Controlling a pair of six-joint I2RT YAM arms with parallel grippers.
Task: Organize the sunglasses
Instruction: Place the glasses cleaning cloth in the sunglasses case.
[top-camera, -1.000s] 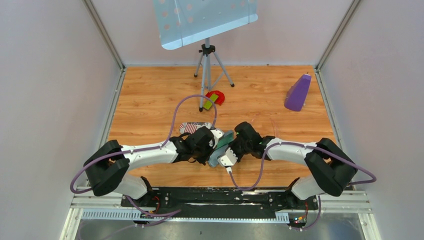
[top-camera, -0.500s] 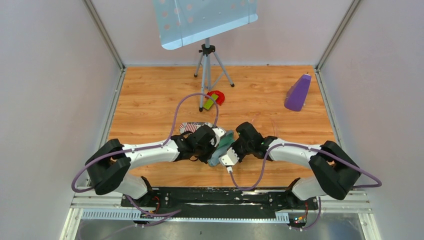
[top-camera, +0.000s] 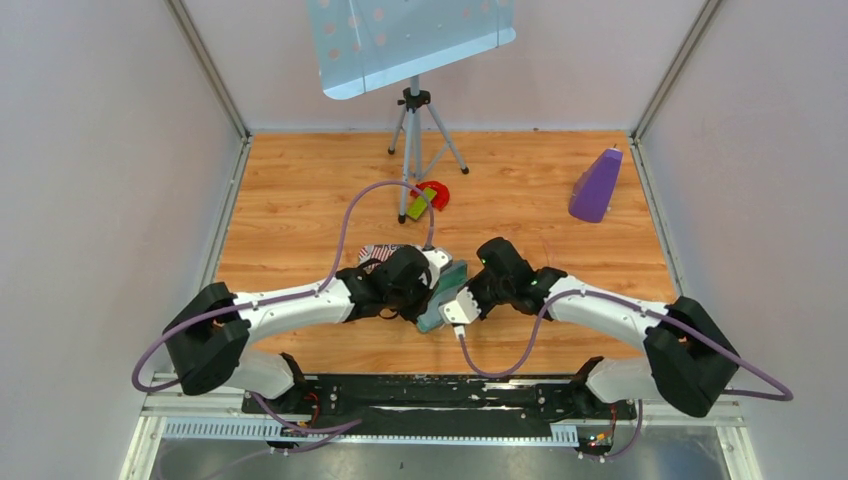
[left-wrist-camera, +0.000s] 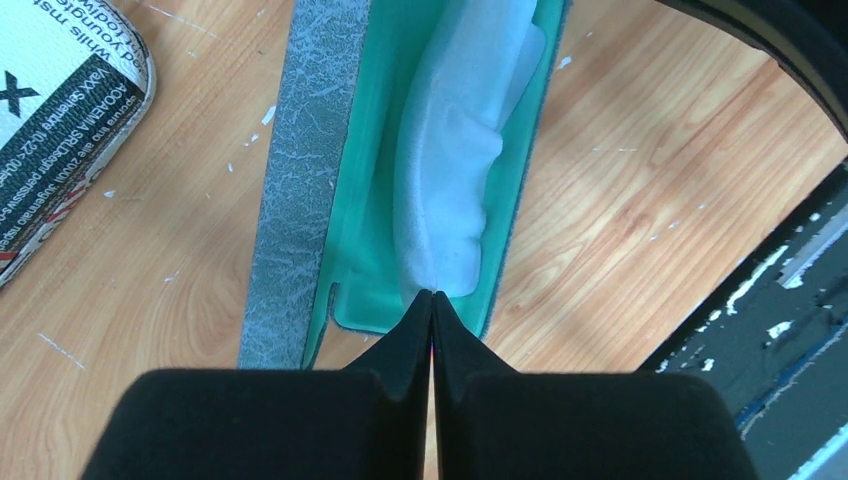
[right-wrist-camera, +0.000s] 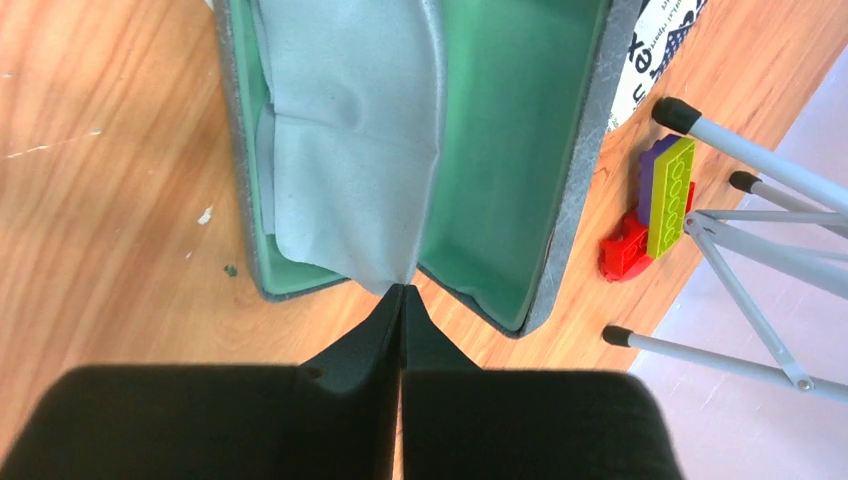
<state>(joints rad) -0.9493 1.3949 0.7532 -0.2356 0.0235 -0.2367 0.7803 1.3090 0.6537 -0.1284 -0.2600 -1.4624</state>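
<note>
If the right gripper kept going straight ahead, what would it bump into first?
The cloth. The right gripper is shut, with its tips at the cloth's corner, and it seems to be pinching it. Beyond that is the green inside of the open case.

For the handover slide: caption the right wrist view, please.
Closed right gripper pinches the blue-grey cloth by a corner over the open green-lined case.
</note>
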